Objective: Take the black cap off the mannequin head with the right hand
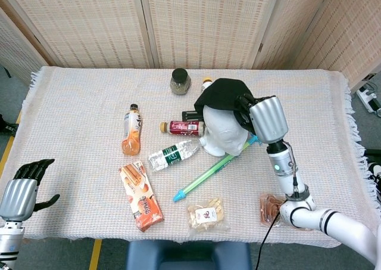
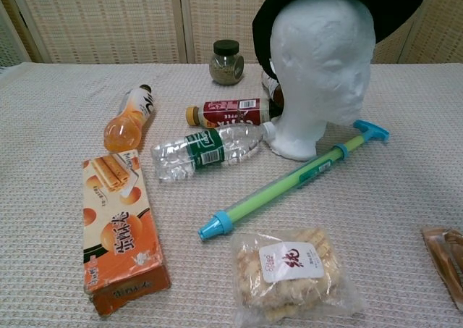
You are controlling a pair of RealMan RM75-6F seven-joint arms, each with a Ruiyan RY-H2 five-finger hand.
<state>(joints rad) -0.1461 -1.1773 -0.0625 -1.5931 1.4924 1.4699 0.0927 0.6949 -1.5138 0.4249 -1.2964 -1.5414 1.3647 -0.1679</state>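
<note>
My right hand (image 1: 250, 110) grips the black cap (image 1: 221, 95), tilted up off the mannequin head (image 1: 225, 132) just beside it to clear the crown (face exposed); left hand (image 1: 27, 180) idle, fingers spread.

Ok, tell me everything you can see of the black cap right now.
The black cap looks like soft, matte dark fabric with no visible markings. It sits tilted toward the back of the white foam mannequin head, leaving the face and forehead bare; in the chest view its edge arcs above and behind the crown, partly cut off by the frame top. The right robot hand grips its right side, dark fingers against the fabric. It does not touch the table or the bottles behind.
</note>
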